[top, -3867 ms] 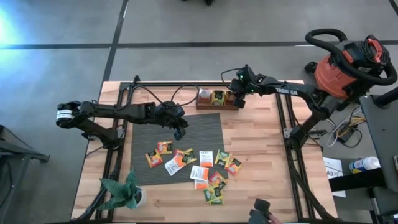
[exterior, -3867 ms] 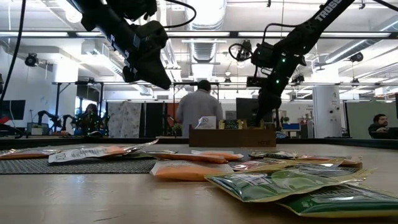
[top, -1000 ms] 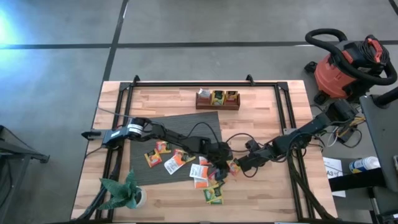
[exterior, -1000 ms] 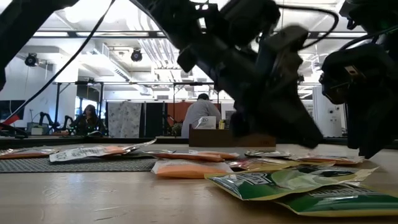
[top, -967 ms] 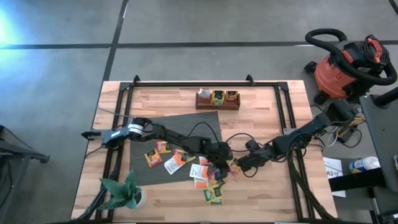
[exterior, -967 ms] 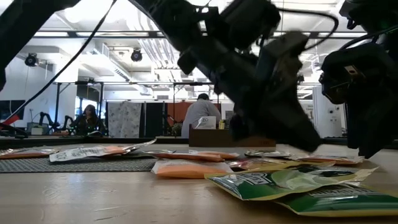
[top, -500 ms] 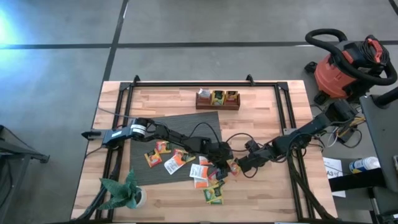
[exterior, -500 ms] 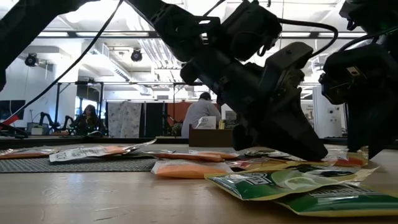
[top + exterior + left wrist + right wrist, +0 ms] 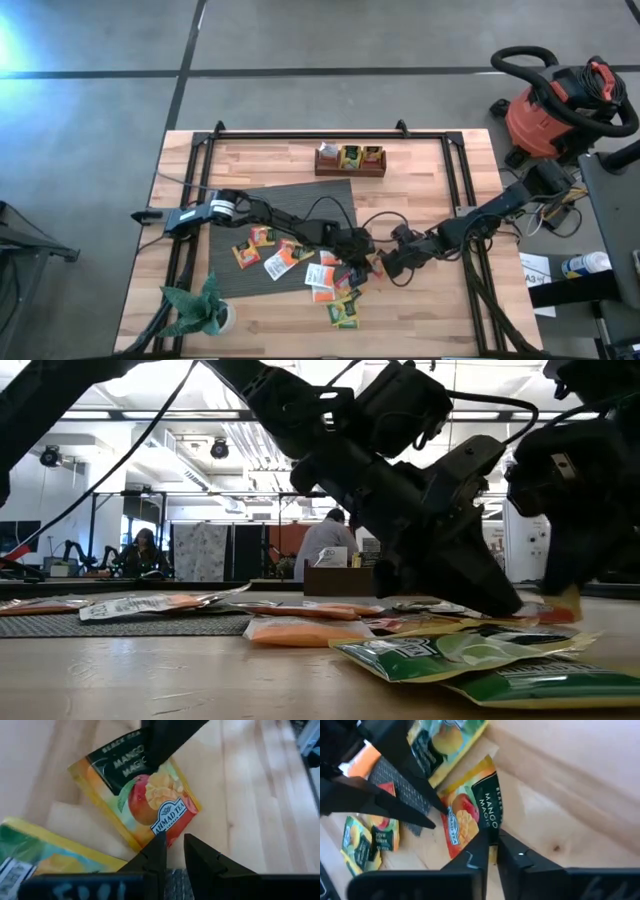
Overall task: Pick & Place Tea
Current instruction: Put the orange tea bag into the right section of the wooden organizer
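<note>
Several small printed tea packets lie flat on the grey mat (image 9: 300,210) and on the wood in front of it (image 9: 345,312). Both grippers meet at one yellow-and-red mango packet (image 9: 150,800) just right of the mat's near right corner. My left gripper (image 9: 360,262) is part open at its red end and my right gripper (image 9: 384,264) is shut on its black end. The packet also shows in the right wrist view (image 9: 470,815) and in the low view (image 9: 562,603). More packets lie under and beside my left gripper. My left gripper has its fingertips a little apart at the packet's red corner (image 9: 169,831), which lies between them. It comes low and slanting from the table's left. That end stays down by the table. My right gripper pinches the packet's black-printed end (image 9: 490,822) between its two fingers, coming low from the table's right. That end is tipped up off the wood (image 9: 568,598), while the red end stays low.
A wooden box (image 9: 350,160) holding packets stands at the far edge. A potted plant (image 9: 200,308) stands at the near left corner. Green packets (image 9: 450,655) lie nearest the low camera. The black frame rails (image 9: 455,200) run along the table's sides.
My right gripper has gone toward the table's near edge, up to the mango packet, and has taken hold of its black end. That end has tipped up off the wood while the red end has stayed down by my left gripper.
</note>
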